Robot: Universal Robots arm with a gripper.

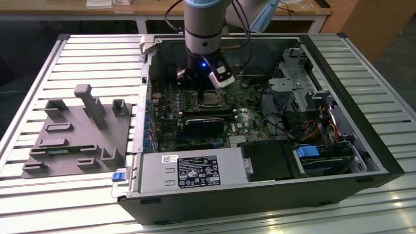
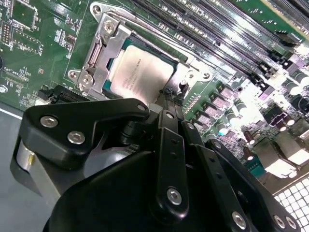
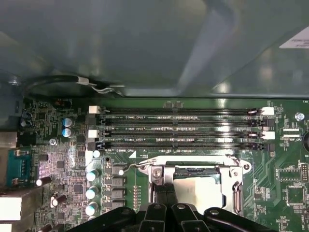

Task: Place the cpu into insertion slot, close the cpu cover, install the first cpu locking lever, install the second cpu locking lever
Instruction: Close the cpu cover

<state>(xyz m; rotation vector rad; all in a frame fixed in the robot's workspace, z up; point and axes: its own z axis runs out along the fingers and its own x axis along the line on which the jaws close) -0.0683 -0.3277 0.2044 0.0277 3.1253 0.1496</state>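
The cpu (image 2: 142,72), a flat silver-grey square, lies in the insertion slot (image 3: 157,175) on the green board. In the exterior view the cpu (image 1: 209,99) sits just below my wrist. The cpu cover (image 2: 104,53), a silvery frame, lies flat over the chip's edges and is seen again as the cpu cover (image 3: 236,186) in the first wrist view. A thin wire locking lever (image 3: 130,166) sticks out from the socket's corner. My gripper (image 2: 169,99) is shut, its black fingertips together at the socket's edge beside the cover. In the first wrist view my gripper (image 3: 164,192) touches down at that same corner.
Long black memory slots (image 3: 183,130) run beside the socket. A black fan block (image 1: 202,124) and the power supply (image 1: 188,168) lie nearer the case front. Case walls (image 1: 146,73) ring the board. A grey fixture (image 1: 78,131) rests on the slatted table.
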